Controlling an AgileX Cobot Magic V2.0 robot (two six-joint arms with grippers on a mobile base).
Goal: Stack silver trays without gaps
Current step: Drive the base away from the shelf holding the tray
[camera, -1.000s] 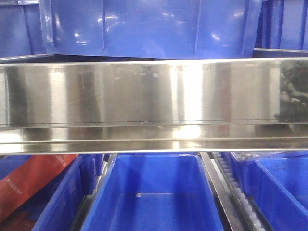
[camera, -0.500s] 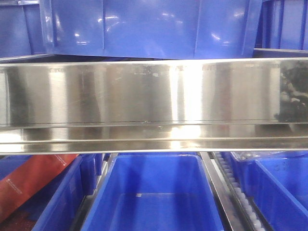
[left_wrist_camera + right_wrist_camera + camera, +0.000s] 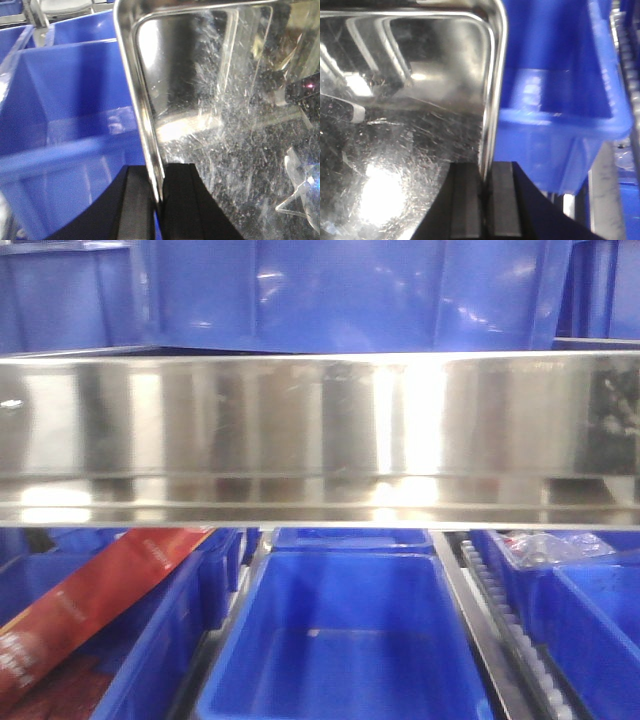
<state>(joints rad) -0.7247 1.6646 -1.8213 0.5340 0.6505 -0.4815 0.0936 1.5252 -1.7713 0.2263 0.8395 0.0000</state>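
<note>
A silver tray (image 3: 225,130) fills the right of the left wrist view, its scratched shiny floor and rounded corner showing. My left gripper (image 3: 160,197) is shut on the thin rim of its left side (image 3: 144,115). In the right wrist view the same kind of silver tray (image 3: 405,125) fills the left. My right gripper (image 3: 486,197) is shut on the rim of its right side (image 3: 492,100), where a doubled rim line shows. Neither gripper is in the front view.
A broad shiny steel band (image 3: 320,430) spans the front view. Deep blue bins stand below it (image 3: 340,640) and behind it (image 3: 350,290), and beside the tray (image 3: 70,105) (image 3: 555,95). A red packet (image 3: 90,600) lies at left. A roller track (image 3: 510,630) runs at right.
In the front view the bins and red packet have shifted right and appear larger. The steel band sits a little higher and looks narrower, and the picture is blurrier.
</note>
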